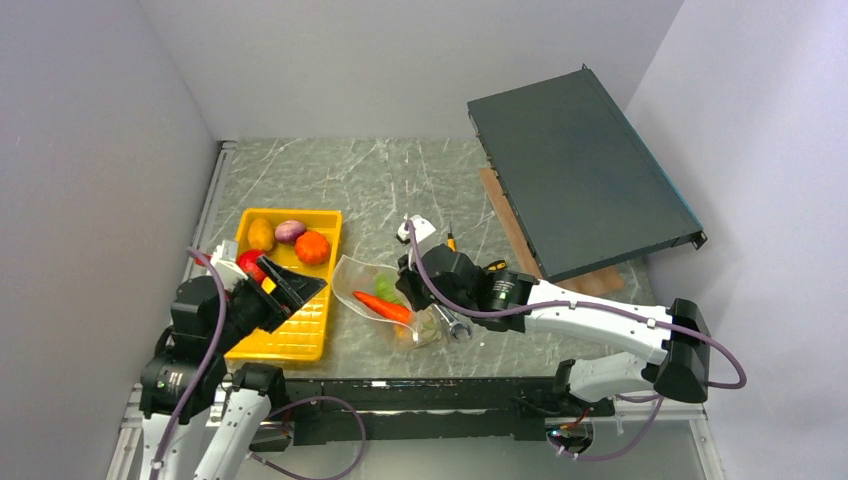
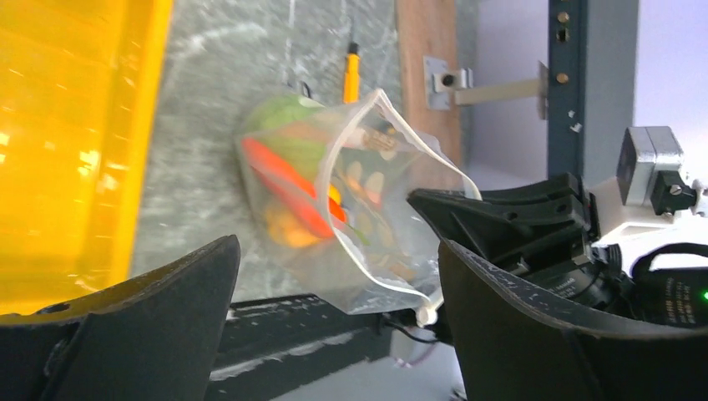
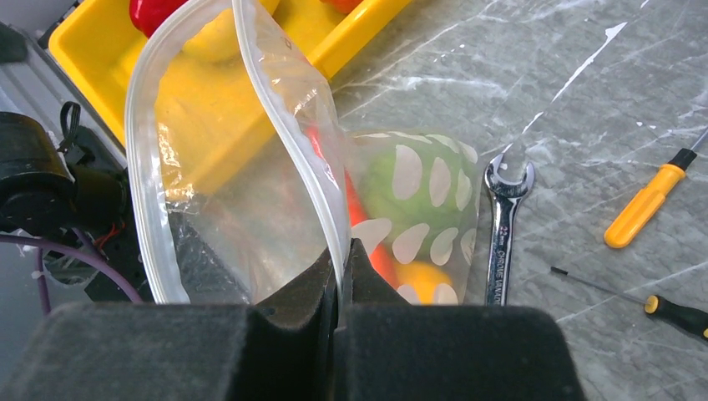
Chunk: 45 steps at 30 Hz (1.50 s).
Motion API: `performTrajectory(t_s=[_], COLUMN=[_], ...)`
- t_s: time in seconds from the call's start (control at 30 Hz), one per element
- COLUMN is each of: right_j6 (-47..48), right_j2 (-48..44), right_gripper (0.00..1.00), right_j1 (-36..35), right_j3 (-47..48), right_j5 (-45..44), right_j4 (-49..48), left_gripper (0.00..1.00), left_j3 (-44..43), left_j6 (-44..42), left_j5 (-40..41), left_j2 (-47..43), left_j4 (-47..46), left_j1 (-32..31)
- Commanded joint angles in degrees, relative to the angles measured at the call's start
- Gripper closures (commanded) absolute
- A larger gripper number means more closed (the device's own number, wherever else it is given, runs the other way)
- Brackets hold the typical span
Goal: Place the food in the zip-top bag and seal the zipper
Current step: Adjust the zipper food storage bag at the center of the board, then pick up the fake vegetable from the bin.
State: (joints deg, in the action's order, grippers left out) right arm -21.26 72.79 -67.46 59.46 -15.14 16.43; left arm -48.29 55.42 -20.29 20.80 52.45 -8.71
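While right gripper (image 3: pixel 341 280) pinches zipper (image 3: pixel 140 167) of zip-top bag (image 3: pixel 242 209) tight, we see bag mouth held up, between yellow tray (image 1: pixel 300 335) and wrench (image 3: pixel 501 225). Carrot (image 1: pixel 383 306), cabbage (image 3: pixel 380 180) inside. Left gripper (image 2: pixel 336 276) spread wide, empty, over tray holding other food pieces (image 1: pixel 312 247).

Plain pale-grey walls (image 1: pixel 400 60) are enclosing a grey veined stone-look tabletop (image 1: pixel 360 185) at centre; upper rt, a flat dark metal panel (image 1: pixel 575 170) is lying tilted over a brown wooden board (image 1: pixel 512 228).

Red pepper (image 3: pixel 150 8) cut off at top; black screwdriver (image 3: pixel 680 316) at right.
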Motion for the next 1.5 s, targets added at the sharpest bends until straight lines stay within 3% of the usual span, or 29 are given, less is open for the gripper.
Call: performTrajectory(t_s=[0.0, 0.07, 0.2, 0.43, 0.63, 0.9, 0.97, 1.47], right_j6=[-0.22, 0.02, 0.59, 0.26, 0.23, -0.13, -0.52, -1.10], right_j2=[-3.31, -4.05, -4.51, -5.36, -5.02, -2.34, -1.91, 1.00], right_gripper=[1.00, 1.00, 1.00, 1.00, 1.00, 1.00, 1.00, 1.00], right_j1=[0.56, 0.86, 1.47, 2.32, 2.51, 2.60, 2.64, 2.64], right_j3=[-0.93, -1.39, -1.16, -1.29, -0.19, 2.38, 2.87, 5.82], right_j5=[-1.54, -1.65, -1.61, -1.65, -1.72, -0.08, 0.00, 1.25], right_j4=[-3.07, -3.47, -3.24, -1.92, -0.83, 0.90, 1.25, 1.59], left_gripper=[0.06, 0.01, 0.01, 0.00, 0.01, 0.07, 0.12, 0.17], left_j3=[-6.91, -7.97, -10.64, -15.43, -14.29, -6.13, -7.58, -9.33], left_j6=[-11.58, -16.28, -25.54, -36.33, -46.81, -48.11, -47.51, -46.03], left_j5=[11.76, 13.68, 18.30, 32.04, 32.47, 34.18, 34.76, 39.31], left_j2=[3.66, 7.07, 18.19, 33.58, 45.75, 55.88, 58.07, 67.62], left_j4=[10.09, 11.03, 13.00, 7.52, -0.62, -11.01, -9.91, -7.23], left_j1=[-0.08, -0.08, -0.08, 0.30, 3.96, 5.37, 5.33, 2.73])
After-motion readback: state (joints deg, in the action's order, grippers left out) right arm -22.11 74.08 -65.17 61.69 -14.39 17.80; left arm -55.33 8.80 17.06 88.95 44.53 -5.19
